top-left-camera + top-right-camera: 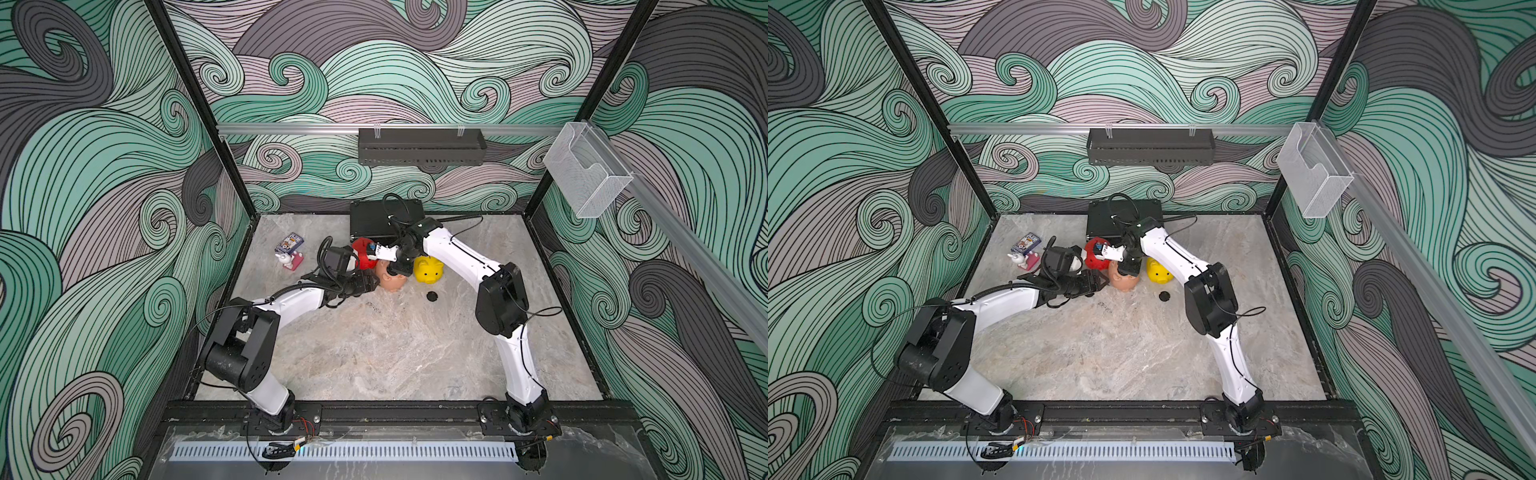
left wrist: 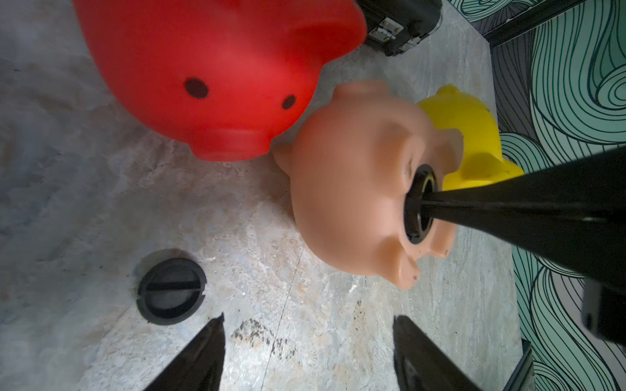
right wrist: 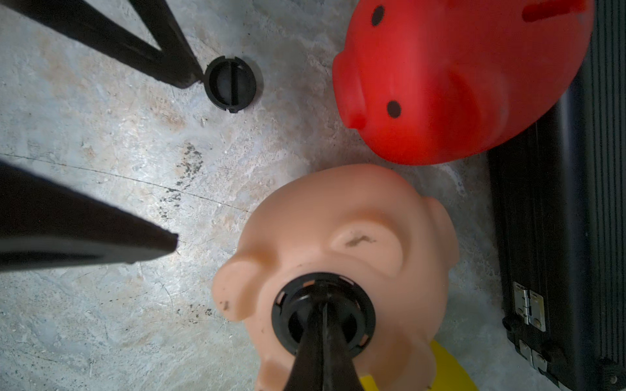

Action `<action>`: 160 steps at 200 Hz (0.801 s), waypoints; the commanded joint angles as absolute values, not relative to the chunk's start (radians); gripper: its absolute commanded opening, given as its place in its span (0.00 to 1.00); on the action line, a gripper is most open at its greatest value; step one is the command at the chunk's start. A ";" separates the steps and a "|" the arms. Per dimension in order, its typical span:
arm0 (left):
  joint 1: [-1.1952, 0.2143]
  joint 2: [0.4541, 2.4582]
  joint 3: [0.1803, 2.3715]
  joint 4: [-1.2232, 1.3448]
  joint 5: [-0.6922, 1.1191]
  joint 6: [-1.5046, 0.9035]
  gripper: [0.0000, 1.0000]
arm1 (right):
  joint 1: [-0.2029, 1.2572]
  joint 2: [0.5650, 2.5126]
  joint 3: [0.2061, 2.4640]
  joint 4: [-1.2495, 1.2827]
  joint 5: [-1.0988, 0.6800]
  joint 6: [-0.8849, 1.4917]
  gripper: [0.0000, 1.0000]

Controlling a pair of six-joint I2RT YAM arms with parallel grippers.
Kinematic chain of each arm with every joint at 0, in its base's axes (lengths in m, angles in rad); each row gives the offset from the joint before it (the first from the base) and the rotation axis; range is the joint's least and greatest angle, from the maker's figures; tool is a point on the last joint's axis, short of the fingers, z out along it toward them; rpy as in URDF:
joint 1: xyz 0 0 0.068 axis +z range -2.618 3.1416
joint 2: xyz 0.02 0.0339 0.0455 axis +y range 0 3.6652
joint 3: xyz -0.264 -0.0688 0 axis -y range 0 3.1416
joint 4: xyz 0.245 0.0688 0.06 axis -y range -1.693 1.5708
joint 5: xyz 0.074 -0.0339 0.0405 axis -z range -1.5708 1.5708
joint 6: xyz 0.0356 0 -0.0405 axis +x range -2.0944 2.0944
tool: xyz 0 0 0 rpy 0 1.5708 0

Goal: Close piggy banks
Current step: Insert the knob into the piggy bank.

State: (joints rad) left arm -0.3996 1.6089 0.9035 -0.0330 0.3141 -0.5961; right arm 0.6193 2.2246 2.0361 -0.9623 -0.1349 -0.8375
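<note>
The right tool (image 3: 323, 306) is pinching shut, tip in the small black round plug (image 3: 283, 304) in the shiny peach-pink plastic piggy bank (image 3: 338, 216) lying belly-up on the grey counter (image 3: 101, 142); the left tool (image 3: 188, 159) is hanging open, empty. The pig is looking light and slippery; hugging its round sides seems best.

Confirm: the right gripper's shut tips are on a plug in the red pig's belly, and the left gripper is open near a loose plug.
Wrong pig: in the right wrist view the right gripper meets the plug in the peach pig, not the red pig. The rest holds.
</note>
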 commanded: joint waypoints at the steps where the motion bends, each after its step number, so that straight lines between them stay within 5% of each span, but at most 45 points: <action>1: -0.391 1.639 0.930 0.005 0.336 -0.609 0.77 | 0.621 2.245 2.052 -0.991 -0.116 -0.876 0.00; 160: -0.390 1.693 0.941 0.114 0.343 -0.610 0.77 | 0.632 2.213 2.010 -0.992 -0.116 -1.028 0.00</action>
